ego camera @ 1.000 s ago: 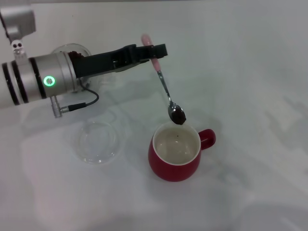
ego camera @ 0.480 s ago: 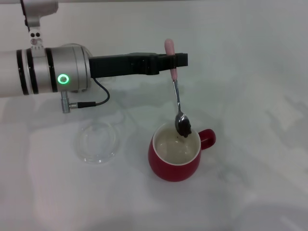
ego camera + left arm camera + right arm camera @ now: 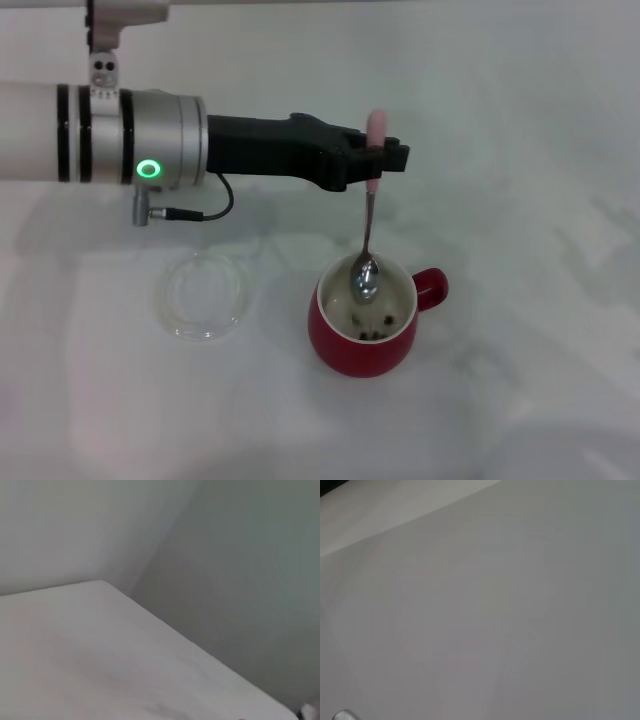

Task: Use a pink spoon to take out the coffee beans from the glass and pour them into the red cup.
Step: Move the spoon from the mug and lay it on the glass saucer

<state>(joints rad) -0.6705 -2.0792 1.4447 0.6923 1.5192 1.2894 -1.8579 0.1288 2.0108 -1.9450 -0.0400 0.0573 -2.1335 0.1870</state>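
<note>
Hanging near-upright over the red cup (image 3: pixel 364 322), with the shiny bowl just inside the rim and showing bare metal: one pink spoon (image 3: pixel 368 232), emptied. Gripped at the pink handle end by the left hand (image 3: pixel 378 160), black fingers clamped on it from both sides. Half a second ago, still dark with beans in the bowl and tilted; a second ago, held farther back toward the robot's left, short of the rim. Now swung to vertical, load gone.

Lying on the cream floor of the cup: a small cluster of coffee beans (image 3: pixel 372 325), roughly four or five dark specks, too small to count surely. Meaning, as a judgement: one scoop delivered, pour step done for this round; next likely a return to the glass for another load, if more beans are wanted.

Glass itself not visible in the current head view, probably hidden behind the left arm's silver forearm (image 3: pixel 100 135); location not confirmable from here. One red cup, handle pointing toward the robot's right. One shallow clear dish (image 3: pixel 203 295), standing well apart from the cup on the robot's left side, nothing in it visible. White counter (image 3: pixel 520 200) under everything.

Right hand not in view anywhere; right wrist view showing only blank pale surface. Left wrist view likewise showing only counter and wall.
</note>
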